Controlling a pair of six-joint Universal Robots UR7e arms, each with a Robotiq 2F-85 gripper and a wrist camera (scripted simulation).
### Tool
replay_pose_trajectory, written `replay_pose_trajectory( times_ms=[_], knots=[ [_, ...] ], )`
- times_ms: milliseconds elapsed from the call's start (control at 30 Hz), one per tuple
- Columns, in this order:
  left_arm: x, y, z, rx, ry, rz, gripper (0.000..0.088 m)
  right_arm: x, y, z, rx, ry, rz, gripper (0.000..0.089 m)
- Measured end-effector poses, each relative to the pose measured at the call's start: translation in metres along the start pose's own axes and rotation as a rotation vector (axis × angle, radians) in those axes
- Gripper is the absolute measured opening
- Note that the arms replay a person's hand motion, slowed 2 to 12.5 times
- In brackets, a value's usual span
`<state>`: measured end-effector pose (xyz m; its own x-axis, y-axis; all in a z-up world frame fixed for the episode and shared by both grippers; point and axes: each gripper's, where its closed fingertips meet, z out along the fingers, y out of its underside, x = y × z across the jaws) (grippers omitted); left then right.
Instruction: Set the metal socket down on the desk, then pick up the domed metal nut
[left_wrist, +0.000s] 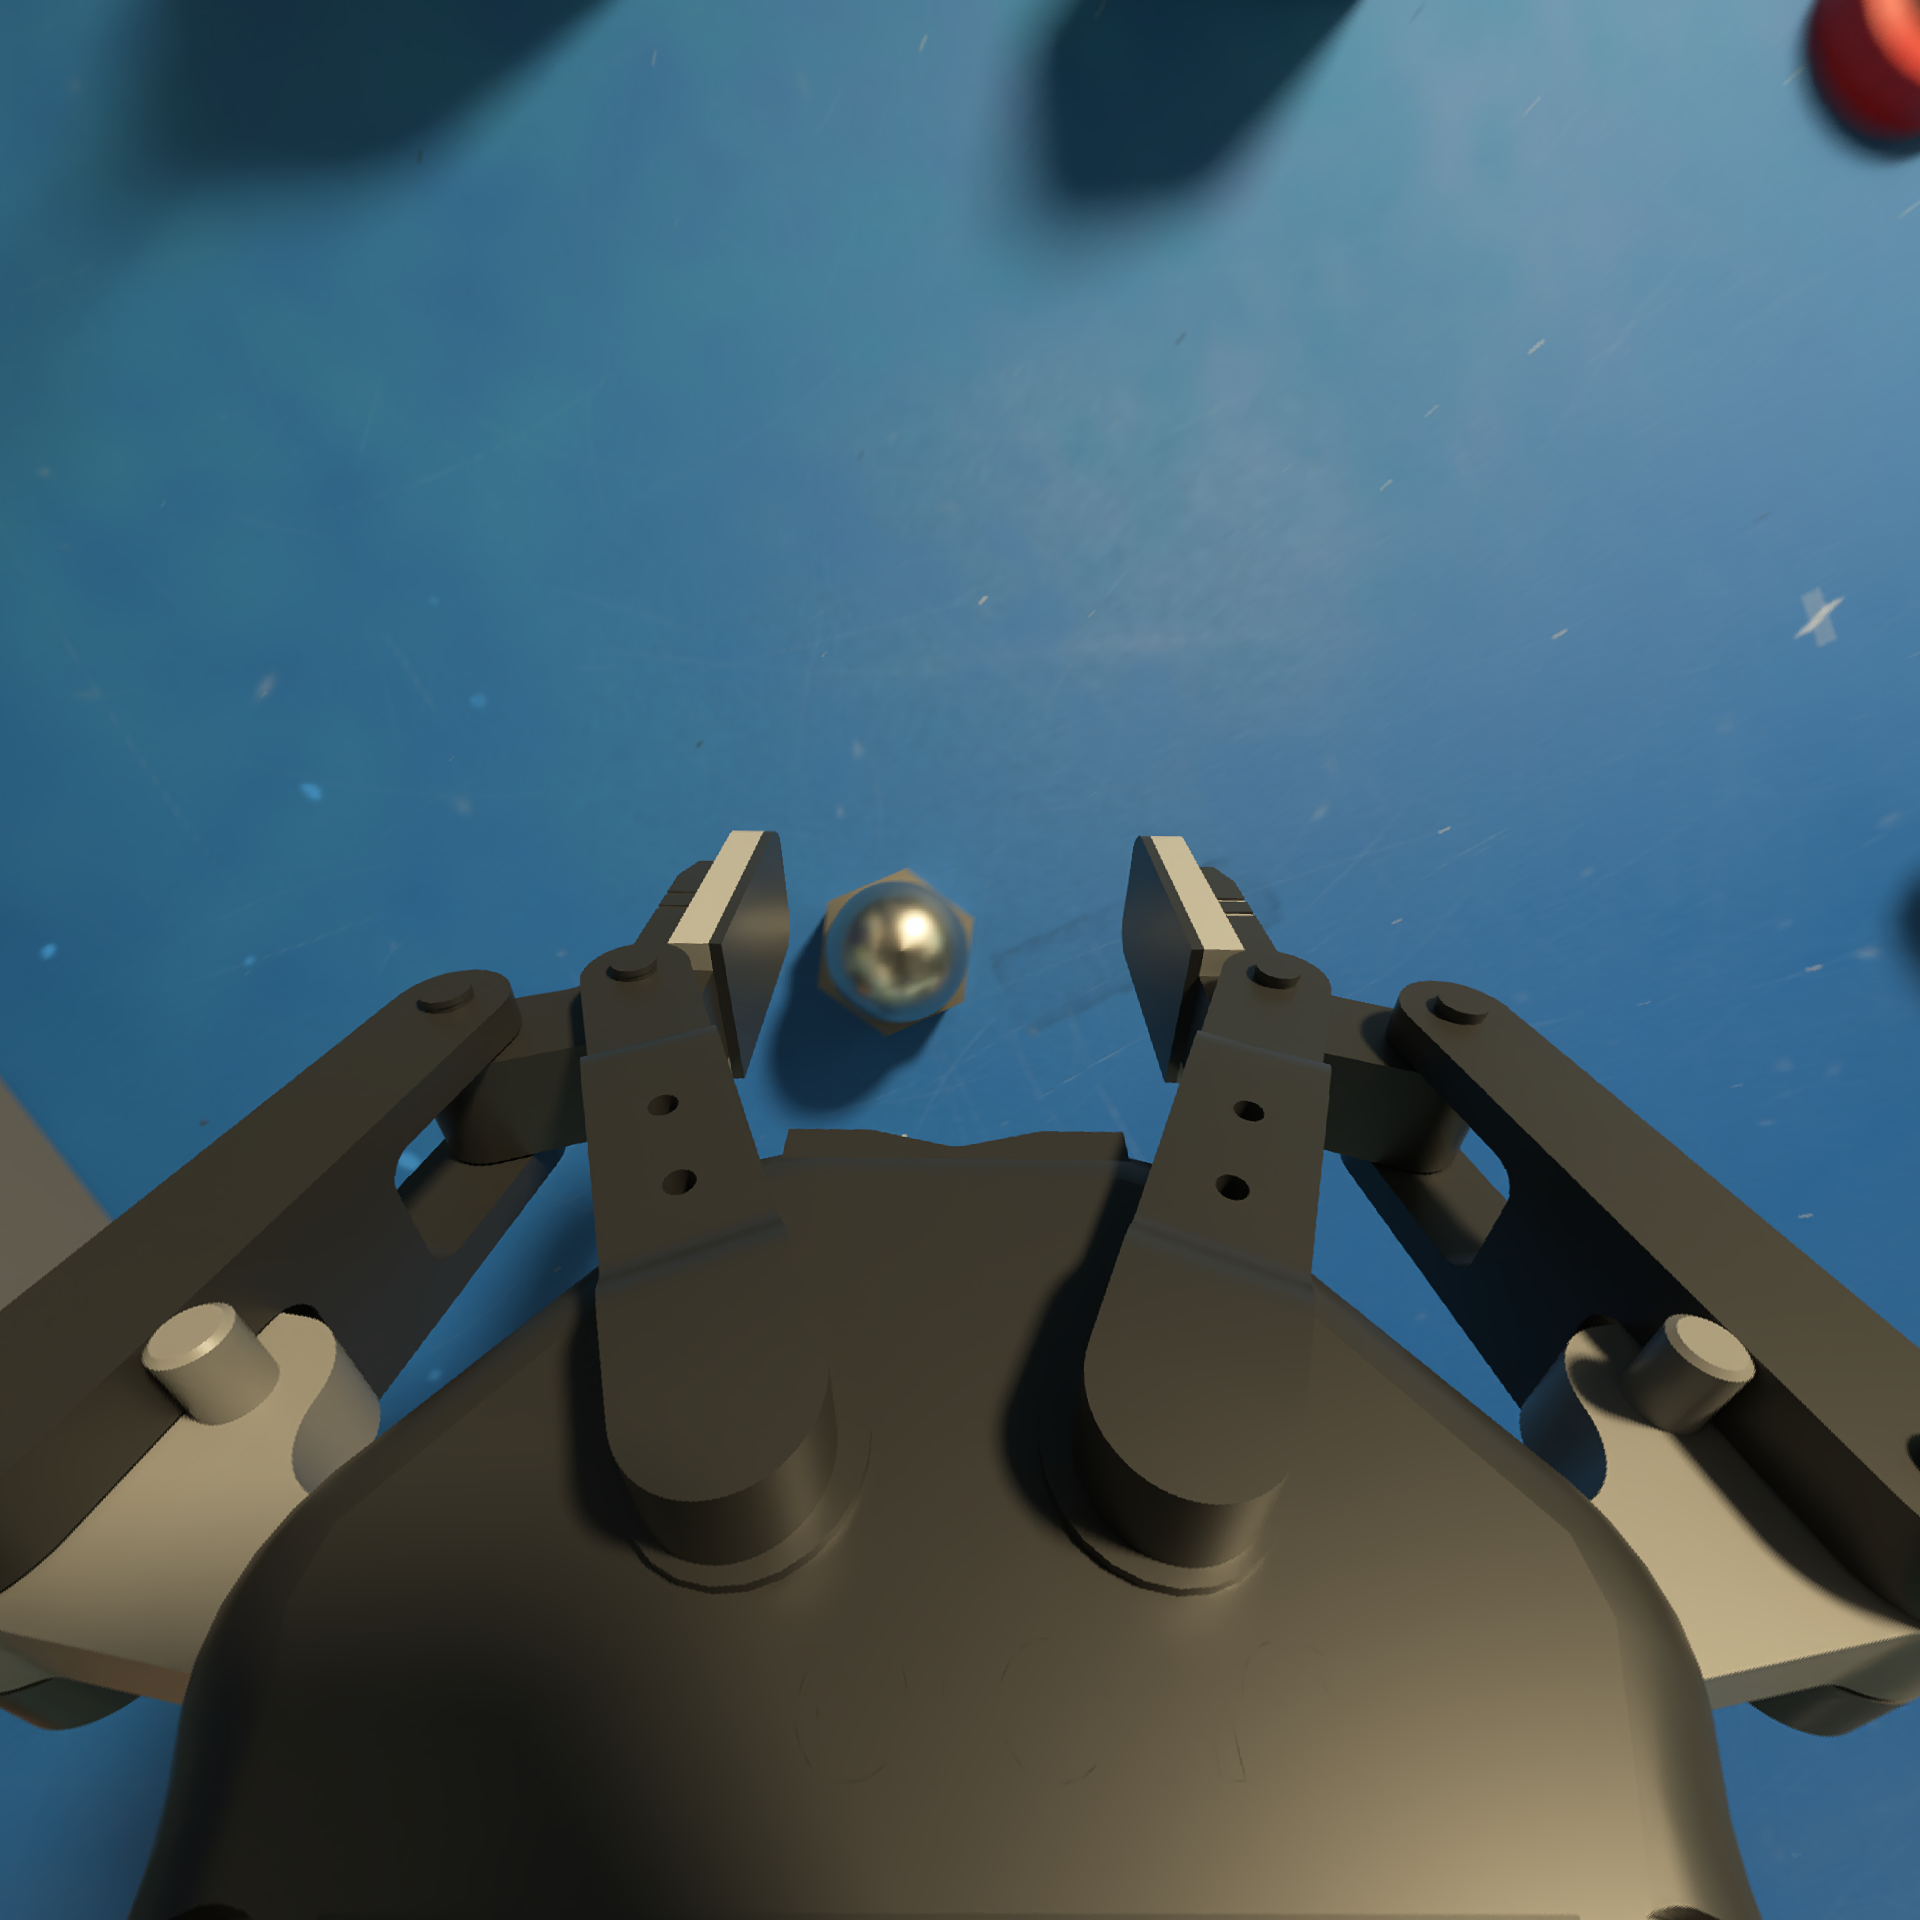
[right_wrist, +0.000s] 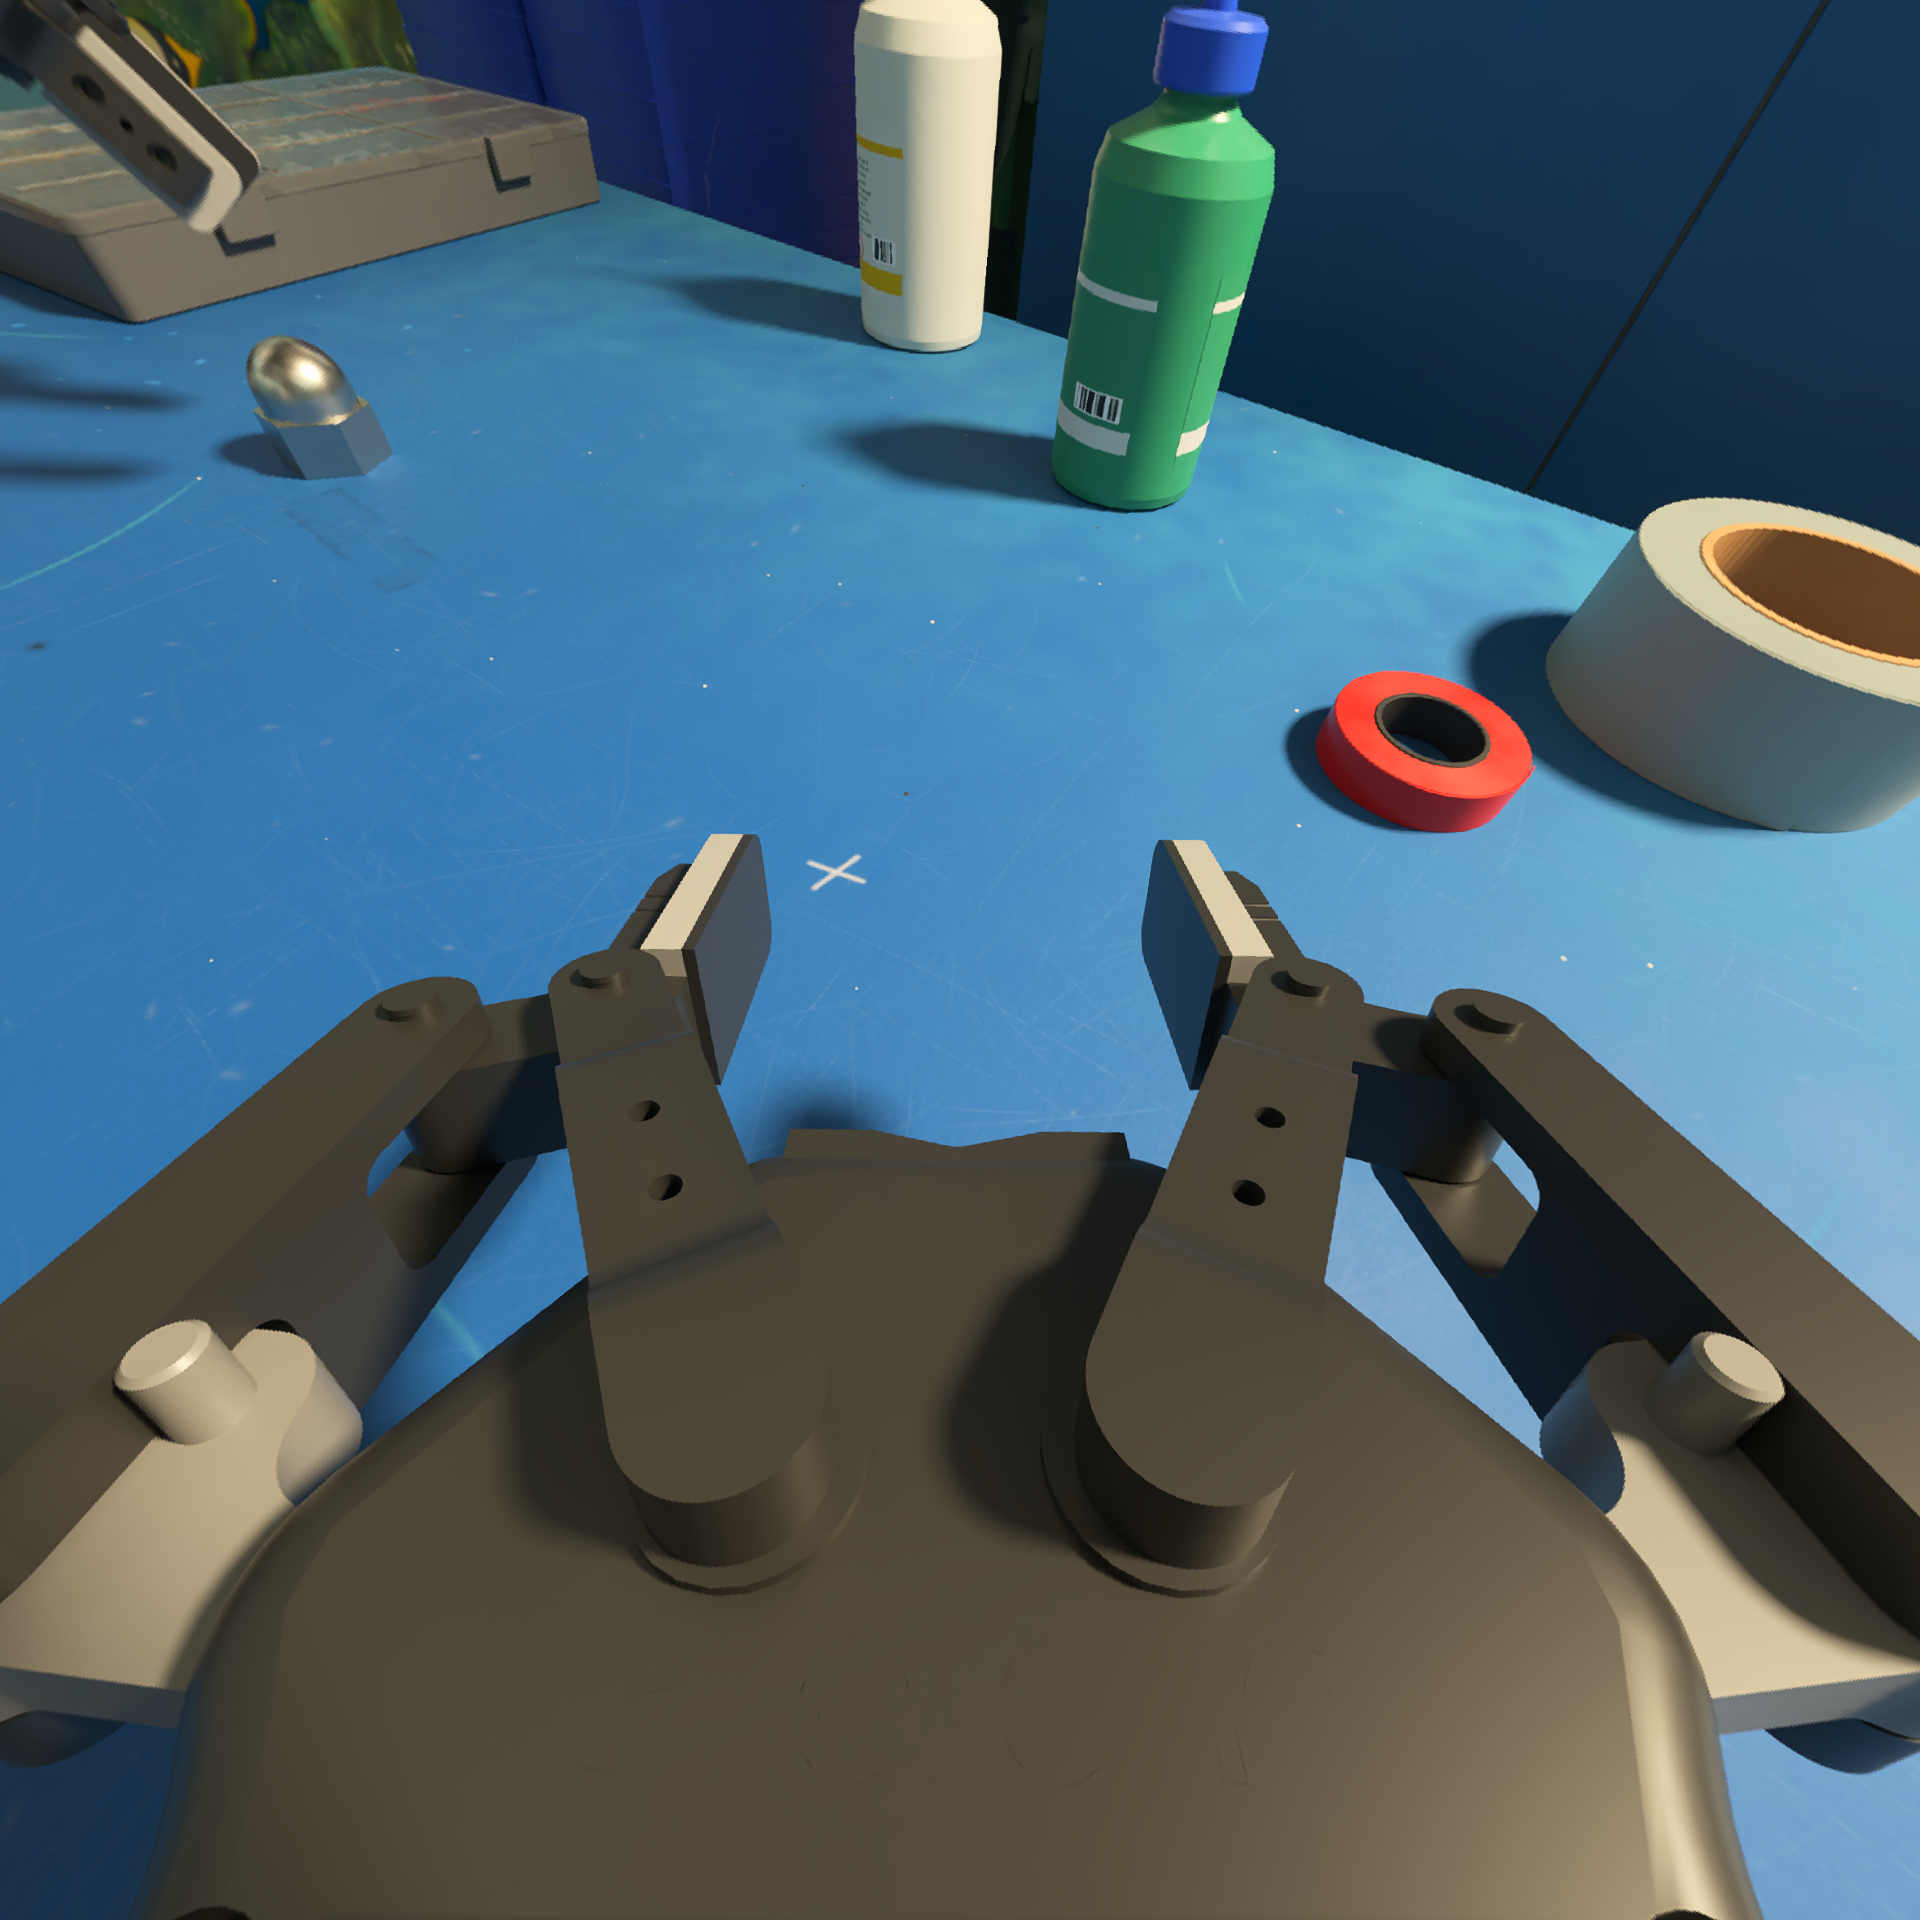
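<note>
One domed metal nut (left_wrist: 898, 954) stands on the blue desk (left_wrist: 1039, 520), dome up on its hexagonal base, and it is the only fastener in either view; the metal socket cannot be seen anywhere. From the right wrist view the same nut appears far off to the upper left, just in front of one flat grey case (right_wrist: 312, 177) that lies at the desk's back edge. Two bottles stand upright near the back: one white bottle (right_wrist: 925, 177) and one green bottle (right_wrist: 1164, 301) with a blue cap, close beside each other but apart. Two rolls of tape lie flat at the right: one small red roll (right_wrist: 1421, 750) and one large pale roll (right_wrist: 1756, 665), near each other without touching. One white cross mark (right_wrist: 836, 872) is on the desk surface. The left gripper (left_wrist: 954, 935) points straight down over the desk, its two fingers spread wide and empty, with the nut between them, much nearer the left-hand finger pad (left_wrist: 753, 935) and not touching either. The right gripper (right_wrist: 956, 935) is tilted forward and low over bare desk, also spread wide and holding nothing, the cross mark lying between its fingertips. A finger of the left gripper shows in the right wrist view's upper left corner, above the case.
</note>
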<state>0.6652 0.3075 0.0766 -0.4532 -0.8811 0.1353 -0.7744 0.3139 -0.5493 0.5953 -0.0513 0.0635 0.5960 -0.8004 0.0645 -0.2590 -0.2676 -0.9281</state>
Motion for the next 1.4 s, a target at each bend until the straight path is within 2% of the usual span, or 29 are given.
replay_pose_trajectory(
  times_ms=[133, 267, 400, 767, 933, 1000, 1400],
  knots=[
    [-0.013, 0.016, 0.01, -0.102, -0.055, 0.036, 0.0583, 0.0, 0.001, 0.001, -0.001, -0.008, 0.016, 0.0641],
    [-0.017, 0.033, 0.019, -0.208, -0.076, 0.07, 0.0583, 0.001, 0.002, 0.002, -0.005, -0.013, 0.028, 0.064],
    [-0.021, 0.04, 0.025, -0.262, -0.11, 0.092, 0.0575, 0.001, 0.003, 0.002, -0.007, -0.015, 0.038, 0.064],
    [-0.019, 0.039, 0.031, -0.324, -0.12, 0.119, 0.0547, 0.003, 0.003, 0.002, -0.004, -0.019, 0.059, 0.0635],
    [-0.016, 0.037, 0.033, -0.335, -0.115, 0.154, 0.0359, 0.004, 0.003, 0.002, -0.004, -0.021, 0.067, 0.0634],
    [-0.015, 0.036, 0.033, -0.335, -0.118, 0.17, 0.0333, 0.004, 0.003, 0.002, -0.003, -0.022, 0.07, 0.0632],
    [-0.018, 0.029, 0.034, -0.285, -0.163, 0.195, 0.0334, 0.004, 0.003, 0.002, 0.0, -0.027, 0.072, 0.0629]
  ],
)
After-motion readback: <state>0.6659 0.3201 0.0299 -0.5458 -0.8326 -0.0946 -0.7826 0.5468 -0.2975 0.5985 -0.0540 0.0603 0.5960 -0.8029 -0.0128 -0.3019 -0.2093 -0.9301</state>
